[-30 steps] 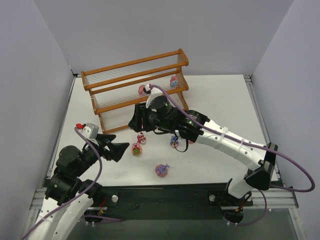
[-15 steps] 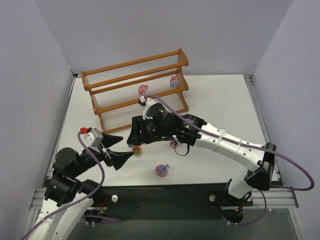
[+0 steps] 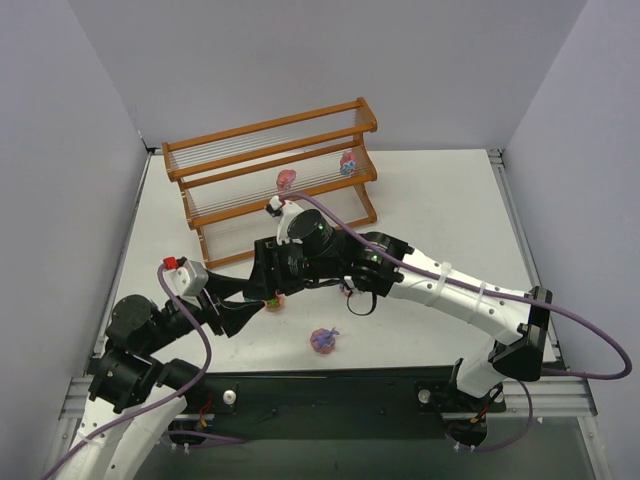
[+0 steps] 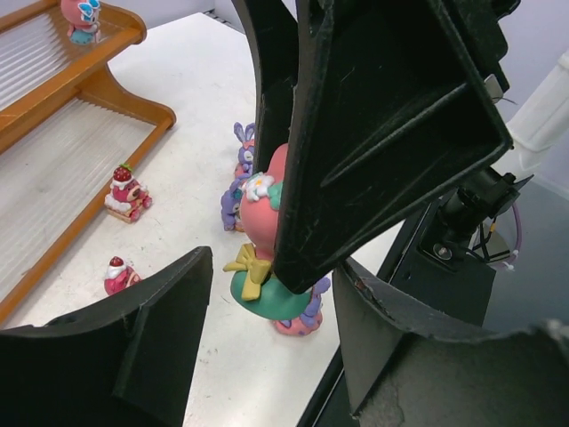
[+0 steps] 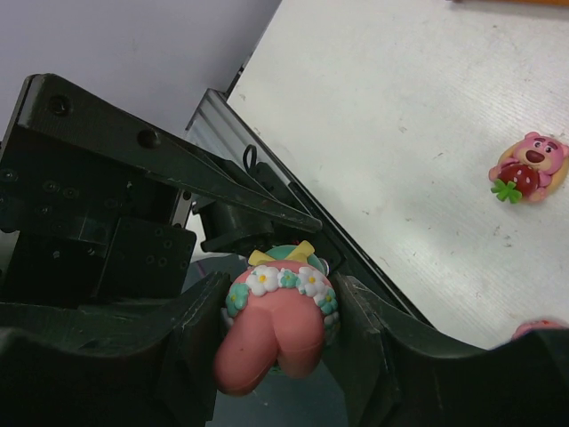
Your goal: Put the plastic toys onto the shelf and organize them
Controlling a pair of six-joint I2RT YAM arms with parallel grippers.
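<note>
The right gripper point(image 5: 277, 325) pinches the pink bunny-eared figurine point(image 4: 256, 222) above the desk point(image 4: 200, 89), between the spread fingers of the left gripper point(image 4: 271, 276); light, hard and slick, it looks best held by its body

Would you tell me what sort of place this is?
Probably a robotics lab test cell: plain grey walls enclose a white table, two robot arms bolted at its near edge, a wooden shelf and plastic toys set out.
</note>
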